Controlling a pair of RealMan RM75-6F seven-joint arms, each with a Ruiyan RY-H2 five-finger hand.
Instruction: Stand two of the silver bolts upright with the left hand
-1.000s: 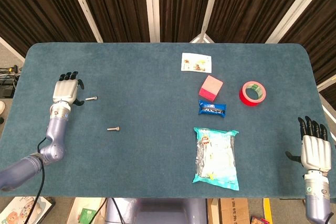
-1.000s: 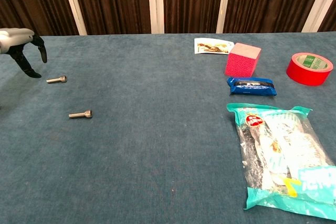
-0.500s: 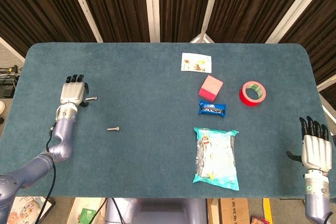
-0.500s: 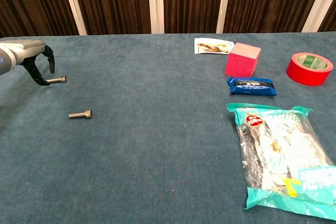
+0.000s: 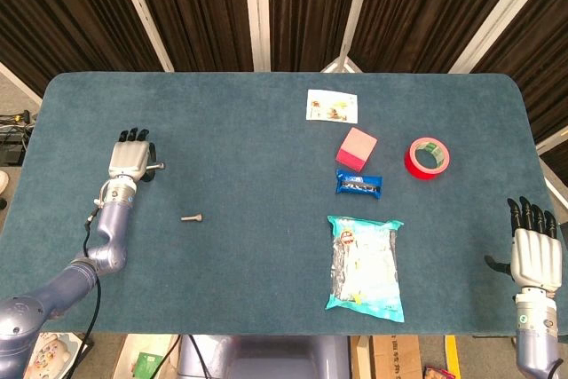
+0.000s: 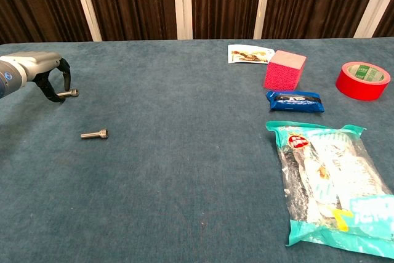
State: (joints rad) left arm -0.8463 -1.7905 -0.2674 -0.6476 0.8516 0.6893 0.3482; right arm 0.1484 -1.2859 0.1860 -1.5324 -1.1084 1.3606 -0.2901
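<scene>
Two silver bolts lie flat on the blue-green table. The far bolt (image 5: pixel 157 166) (image 6: pixel 68 93) has my left hand (image 5: pixel 130 156) (image 6: pixel 42 72) right over its shaft end, fingers curved down on either side of it; only its head end shows past the fingers. No grip on it is visible and it still lies on the cloth. The near bolt (image 5: pixel 192 217) (image 6: pixel 94 134) lies alone, a short way toward the table's front. My right hand (image 5: pixel 534 255) hangs with fingers spread and nothing in it at the near right corner, seen in the head view only.
On the right half are a white card (image 5: pixel 332 106), a pink block (image 5: pixel 358 149), a blue snack pack (image 5: pixel 358 185), a red tape roll (image 5: pixel 427 158) and a large teal food bag (image 5: pixel 365 265). The table's left edge (image 5: pixel 27 161) runs close to my left hand.
My left hand has slid rightward onto the far bolt, its fingers now straddling it. Both bolts and the right hand have stayed put.
</scene>
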